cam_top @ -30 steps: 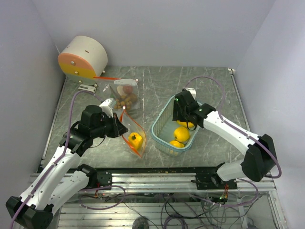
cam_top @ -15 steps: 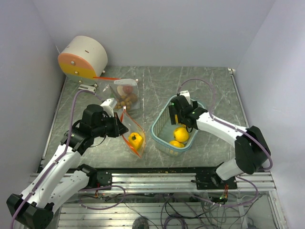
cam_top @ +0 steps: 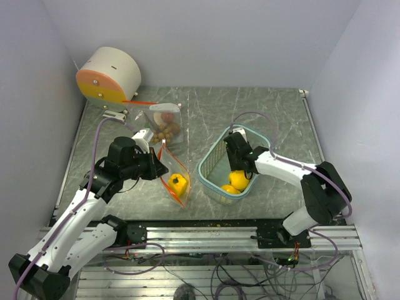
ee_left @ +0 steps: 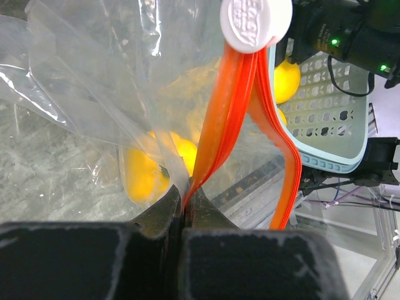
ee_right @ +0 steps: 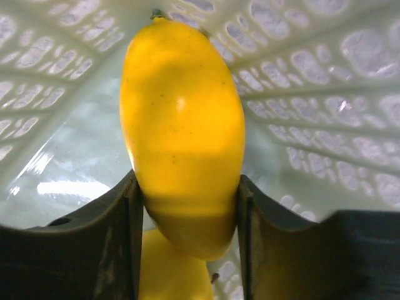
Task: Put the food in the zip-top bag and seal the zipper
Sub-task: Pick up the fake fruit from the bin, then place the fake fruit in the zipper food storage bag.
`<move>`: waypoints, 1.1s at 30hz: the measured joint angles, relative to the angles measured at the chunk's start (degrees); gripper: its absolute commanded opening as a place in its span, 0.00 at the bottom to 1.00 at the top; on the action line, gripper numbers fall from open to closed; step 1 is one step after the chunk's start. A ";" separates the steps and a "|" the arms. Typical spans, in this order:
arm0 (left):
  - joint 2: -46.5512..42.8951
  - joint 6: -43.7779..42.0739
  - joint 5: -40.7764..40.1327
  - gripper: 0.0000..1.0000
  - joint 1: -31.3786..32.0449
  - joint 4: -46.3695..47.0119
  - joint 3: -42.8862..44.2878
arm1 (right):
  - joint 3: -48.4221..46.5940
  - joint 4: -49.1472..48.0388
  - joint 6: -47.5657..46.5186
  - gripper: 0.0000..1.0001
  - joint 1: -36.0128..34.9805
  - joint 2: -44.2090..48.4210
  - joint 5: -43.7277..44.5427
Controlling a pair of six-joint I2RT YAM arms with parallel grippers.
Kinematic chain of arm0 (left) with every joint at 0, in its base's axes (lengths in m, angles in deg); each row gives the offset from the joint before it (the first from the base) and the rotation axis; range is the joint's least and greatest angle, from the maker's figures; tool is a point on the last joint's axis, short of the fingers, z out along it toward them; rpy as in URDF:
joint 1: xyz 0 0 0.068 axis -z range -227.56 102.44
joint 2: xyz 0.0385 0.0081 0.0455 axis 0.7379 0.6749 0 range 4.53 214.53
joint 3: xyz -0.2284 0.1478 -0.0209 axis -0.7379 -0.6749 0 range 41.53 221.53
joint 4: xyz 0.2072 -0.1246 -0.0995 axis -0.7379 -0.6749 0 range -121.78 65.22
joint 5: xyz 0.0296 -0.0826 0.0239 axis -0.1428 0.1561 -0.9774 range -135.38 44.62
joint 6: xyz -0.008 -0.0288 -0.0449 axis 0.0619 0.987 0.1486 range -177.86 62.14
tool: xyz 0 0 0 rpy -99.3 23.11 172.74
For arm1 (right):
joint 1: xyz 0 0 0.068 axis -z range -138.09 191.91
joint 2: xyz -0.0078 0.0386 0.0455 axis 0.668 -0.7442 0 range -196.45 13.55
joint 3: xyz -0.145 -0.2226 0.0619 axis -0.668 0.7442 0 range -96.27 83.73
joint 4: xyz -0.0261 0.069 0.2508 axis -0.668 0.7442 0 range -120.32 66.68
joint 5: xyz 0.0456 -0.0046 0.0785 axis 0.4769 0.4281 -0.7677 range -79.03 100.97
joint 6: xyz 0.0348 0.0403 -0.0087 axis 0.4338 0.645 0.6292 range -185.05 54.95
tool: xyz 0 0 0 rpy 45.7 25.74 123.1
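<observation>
The left gripper (ee_left: 185, 203) is clamped tight on the orange zipper (ee_left: 215, 125) of the zip-top bag (ee_left: 94, 75). Its white slider (ee_left: 256, 22) bears embossed lettering too blurred to read. One yellow fruit (cam_top: 177, 182) lies inside the bag, and the right gripper (ee_right: 185, 190) clasps a second yellow fruit (ee_right: 181, 119) in the teal basket (ee_right: 325, 94).

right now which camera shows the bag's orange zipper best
Left wrist: the orange zipper is close up, pinched in the left gripper, white slider on top. Top external shows only a thin orange line. Right wrist shows none of it, just a yellow fruit in the right gripper.
</observation>
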 measured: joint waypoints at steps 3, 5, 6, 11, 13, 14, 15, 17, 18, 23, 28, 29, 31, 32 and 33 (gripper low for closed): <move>0.02 0.09 0.02 0.07 0.00 0.00 0.00 | 0.09 0.42 0.52 0.07 0.00 3.19 -0.39; 0.02 0.11 0.02 0.07 0.00 0.00 0.00 | 0.09 0.42 0.85 0.06 0.00 6.12 -0.74; 0.02 0.11 0.00 0.07 0.00 0.00 0.00 | 0.11 0.42 1.03 0.05 0.00 8.26 -1.20; 0.00 0.13 0.00 0.07 0.00 0.00 0.00 | 0.11 -1.22 1.51 0.02 0.00 20.11 -5.25; 0.00 0.15 0.00 0.07 0.00 0.00 -0.02 | 0.11 -2.19 1.64 0.01 0.00 23.85 -7.02; 0.00 0.17 0.00 0.07 0.00 0.00 -0.02 | 0.11 -2.56 1.70 0.01 0.00 25.42 -7.98; 0.00 0.17 0.00 0.07 0.00 0.00 -0.02 | 0.09 -2.80 1.81 0.01 0.00 26.82 -9.29; 0.00 0.17 0.00 0.07 0.00 0.00 -0.02 | 0.09 -3.10 1.81 0.00 0.00 28.59 -12.20; 0.02 0.20 0.00 0.07 0.00 0.02 -0.02 | 0.09 -3.48 1.81 0.00 0.00 29.46 -14.75; 0.72 0.31 0.02 0.07 0.00 0.70 -0.22 | 0.04 -8.81 2.38 0.01 -1.81 32.70 -31.15; 1.77 0.72 0.04 0.07 0.00 1.92 -0.52 | 0.00 -18.40 3.76 0.02 -12.39 31.74 -41.20; 1.88 0.76 0.04 0.07 0.00 2.16 -0.52 | -0.09 -20.15 3.82 0.02 -15.15 30.93 -42.32; 2.08 0.79 0.04 0.07 0.00 2.38 -0.52 | -0.57 -23.54 4.00 0.02 -20.09 28.04 -44.44; 2.27 0.79 0.04 0.07 0.00 2.54 -0.52 | -0.63 -25.16 4.24 0.02 -21.79 26.32 -45.00; 2.43 0.76 0.04 0.07 0.00 2.60 -0.52 | -0.63 -26.40 4.57 0.02 -22.82 24.65 -45.42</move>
